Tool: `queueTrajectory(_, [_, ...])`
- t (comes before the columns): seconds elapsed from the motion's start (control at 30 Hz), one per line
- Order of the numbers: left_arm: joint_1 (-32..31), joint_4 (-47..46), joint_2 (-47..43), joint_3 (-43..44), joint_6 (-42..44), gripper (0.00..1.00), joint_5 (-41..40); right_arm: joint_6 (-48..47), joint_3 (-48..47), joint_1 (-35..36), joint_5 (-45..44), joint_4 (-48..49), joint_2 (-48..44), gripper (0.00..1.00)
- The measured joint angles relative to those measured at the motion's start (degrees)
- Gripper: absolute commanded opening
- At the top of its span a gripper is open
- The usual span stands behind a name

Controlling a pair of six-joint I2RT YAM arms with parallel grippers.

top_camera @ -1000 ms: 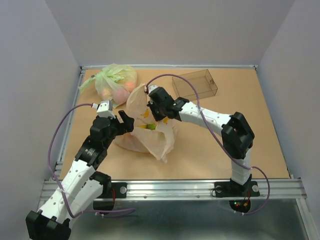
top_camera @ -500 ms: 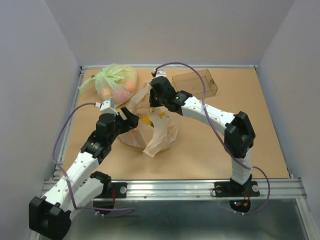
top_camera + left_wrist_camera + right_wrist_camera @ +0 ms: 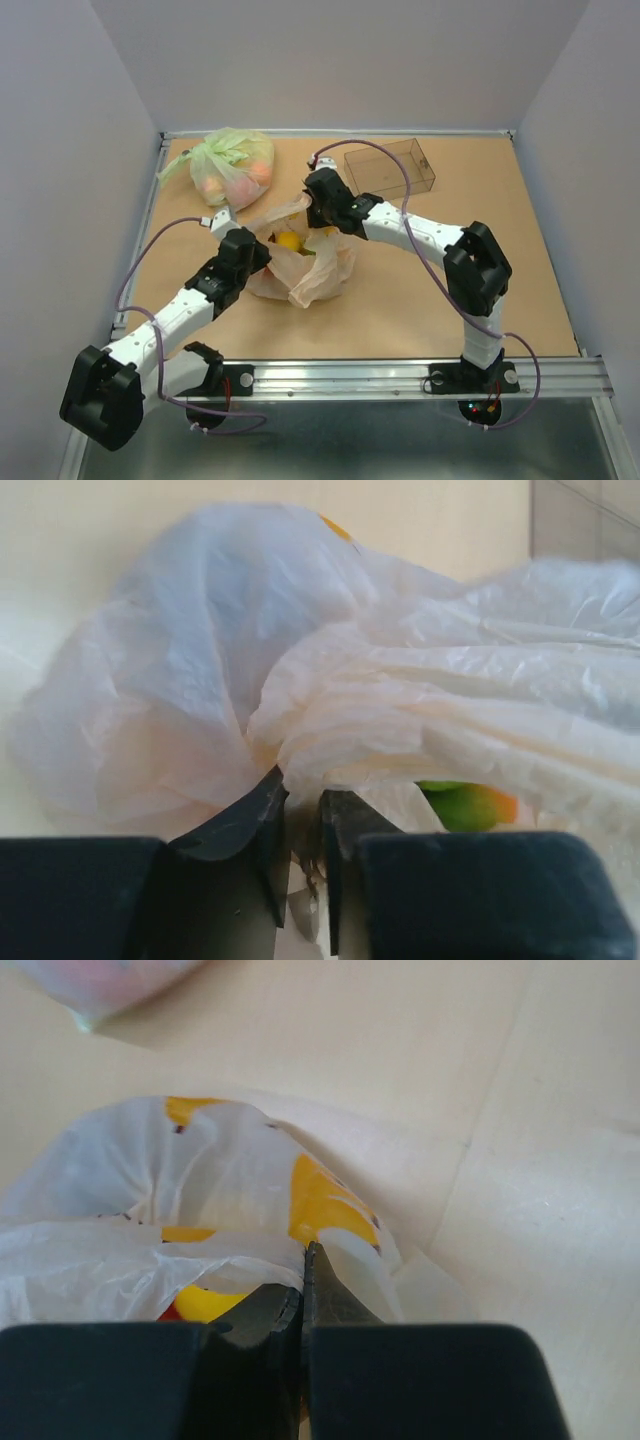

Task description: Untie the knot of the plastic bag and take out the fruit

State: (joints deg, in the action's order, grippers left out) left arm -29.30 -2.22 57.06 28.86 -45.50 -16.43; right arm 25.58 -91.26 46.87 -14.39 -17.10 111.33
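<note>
The pale peach plastic bag (image 3: 305,272) lies crumpled mid-table between both arms. Its top gapes, and fruit shows inside: a yellow one (image 3: 289,240) beside a green one (image 3: 311,251). My left gripper (image 3: 260,256) sits at the bag's left edge, and the left wrist view shows the gripper (image 3: 303,802) shut on a gathered bunch of film, with a green-orange fruit (image 3: 466,806) behind. My right gripper (image 3: 319,216) holds the far rim, and in its wrist view the gripper (image 3: 304,1260) is shut on thin film above a yellow fruit (image 3: 208,1304). I cannot make out the knot.
A light-green bag (image 3: 232,165) with pinkish fruits sits at the back left corner. A clear box (image 3: 391,168) stands at the back, right of centre. Grey walls enclose the table on three sides, and a metal rail (image 3: 340,375) runs along the near edge.
My left gripper has come down to the bag's left edge and closed on the film. My right gripper has moved slightly back with the rim, and the bag has sunk flatter.
</note>
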Motion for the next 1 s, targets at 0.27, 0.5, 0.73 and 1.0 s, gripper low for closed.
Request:
queueTrajectory(0.27, [10.3, 0.3, -2.8, 0.0, 4.6, 0.00, 1.5, 1.6, 7.9, -11.8, 4.6, 0.0, -1.1, 0.00])
queueTrajectory(0.5, [16.1, 3.3, -0.6, 8.1, 16.2, 0.00, 4.8, -0.2, 7.7, -12.5, 8.9, 0.8, -5.4, 0.49])
queueTrajectory(0.73, [17.9, 4.7, 3.6, 15.3, 27.1, 0.00, 13.0, -9.2, 7.6, -10.1, 7.2, -1.7, -11.3, 0.63])
queueTrajectory(1.0, [17.9, 4.6, 4.0, 15.6, 31.2, 0.00, 20.4, -15.9, 5.7, 3.7, 6.3, -2.1, -18.4, 0.62])
